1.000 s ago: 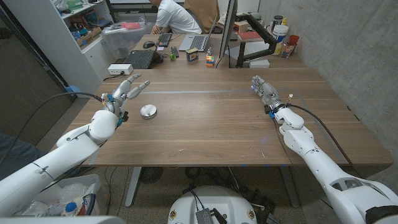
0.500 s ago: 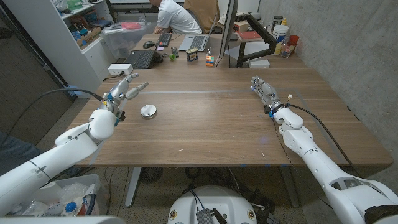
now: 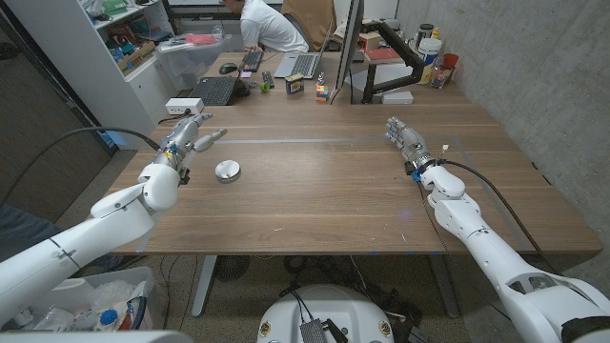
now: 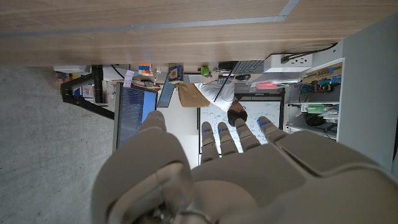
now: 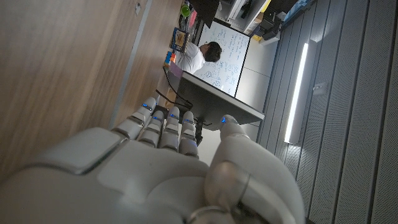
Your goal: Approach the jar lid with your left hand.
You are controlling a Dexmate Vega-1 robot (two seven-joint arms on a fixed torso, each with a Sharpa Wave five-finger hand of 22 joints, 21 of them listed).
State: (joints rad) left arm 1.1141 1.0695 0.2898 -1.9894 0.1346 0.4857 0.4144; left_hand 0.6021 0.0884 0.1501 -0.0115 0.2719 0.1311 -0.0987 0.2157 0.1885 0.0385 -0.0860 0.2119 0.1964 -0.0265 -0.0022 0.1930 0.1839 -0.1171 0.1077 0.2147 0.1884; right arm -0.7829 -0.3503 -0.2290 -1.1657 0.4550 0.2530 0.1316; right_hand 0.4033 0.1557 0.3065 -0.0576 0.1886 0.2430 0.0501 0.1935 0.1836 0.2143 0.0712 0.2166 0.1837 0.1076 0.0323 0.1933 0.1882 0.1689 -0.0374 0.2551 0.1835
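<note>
one relation matters: in the head view the lid lies at about 4 o'clock from the left robot hand, near it but apart, lower in the picture and to the robot's right of the fingertips. that robot hand is up off the counter, fingers spread and reaching toward 1 o'clock, nothing in them. so the fingers point past the lid, not at it; i judge the approach calls for the robot hand to come back toward the robot and inward, then down. the left wrist view looks along the palm of this robot hand at the far counter edge and the room beyond.

the left robot hand is much the nearer. the right robot hand is well apart, over at 3 o'clock from the lid, fingers straight and close side by side, empty; how it lies on the counter i cannot tell.

the lid is a small round disc, low, with a pale grey metallic sheen, sitting flat by itself; being round, it has no long axis to line up with. which face is up i cannot tell. the counter is brown wood-grain with a pale line across it beyond the lid. both robot hands are pale grey with rounded shells.
</note>
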